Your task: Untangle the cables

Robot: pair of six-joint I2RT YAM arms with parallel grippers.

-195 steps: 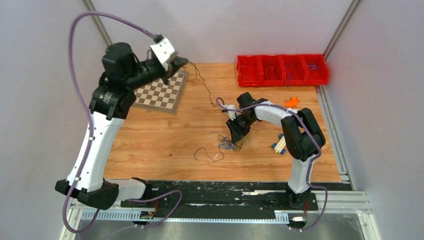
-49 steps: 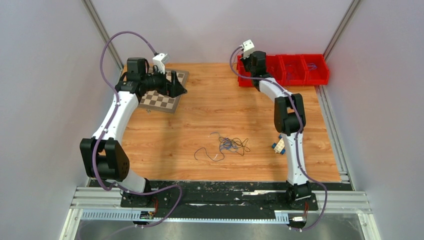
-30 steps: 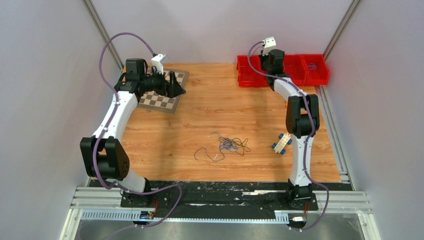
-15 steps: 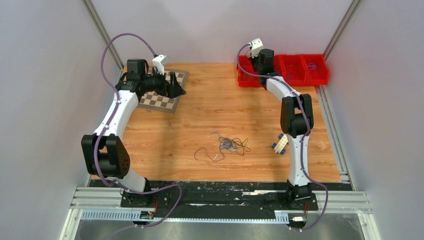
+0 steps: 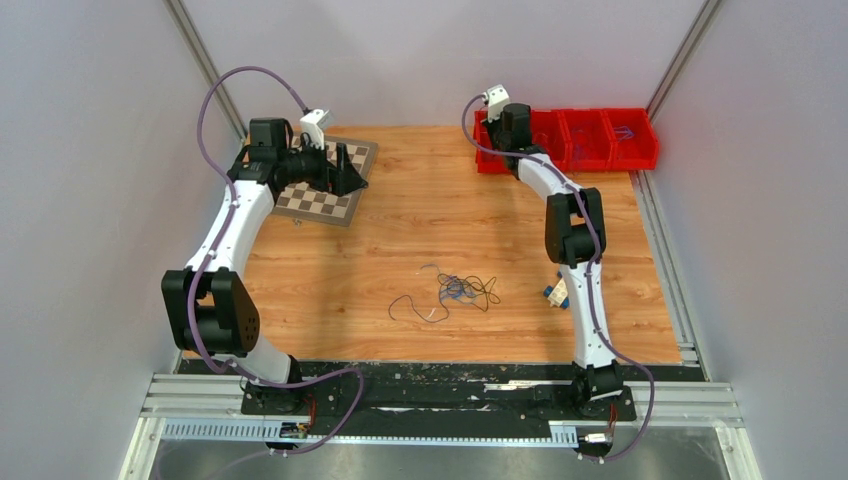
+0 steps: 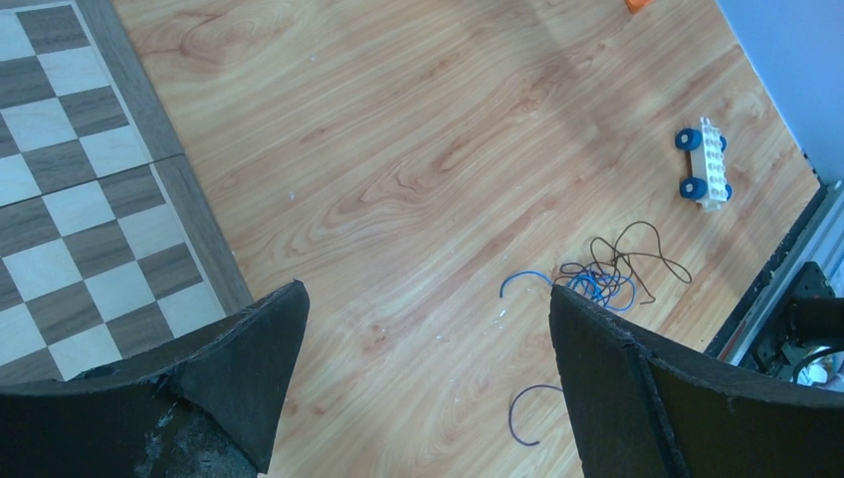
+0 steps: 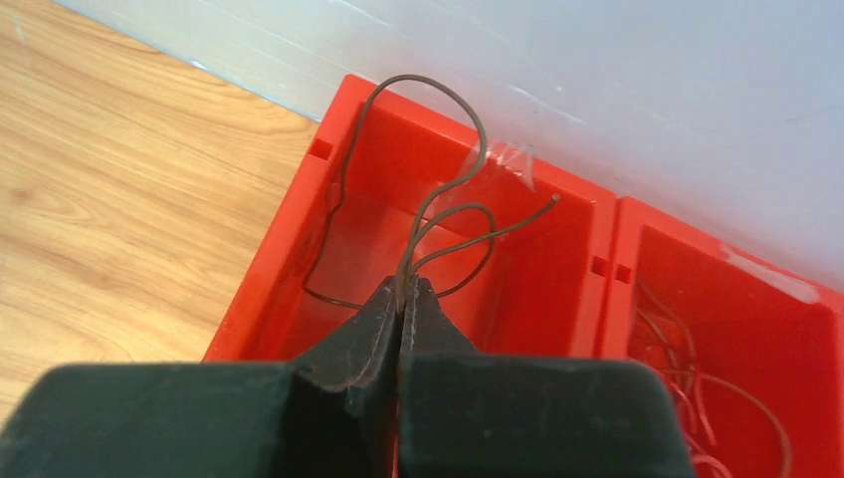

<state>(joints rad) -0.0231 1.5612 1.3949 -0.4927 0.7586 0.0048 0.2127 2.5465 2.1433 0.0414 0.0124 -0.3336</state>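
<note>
Because this dark brown wire (image 7: 430,211) looks light, springy and slippery, my right pincer (image 7: 403,289) is clamped on its bunched strands, loops toward twelve o'clock.

Overhead view and left wrist both face the cables (image 5: 458,290)

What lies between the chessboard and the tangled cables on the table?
Only bare wood of the table separates the chessboard from the cables; the left wrist view shows it.
</note>
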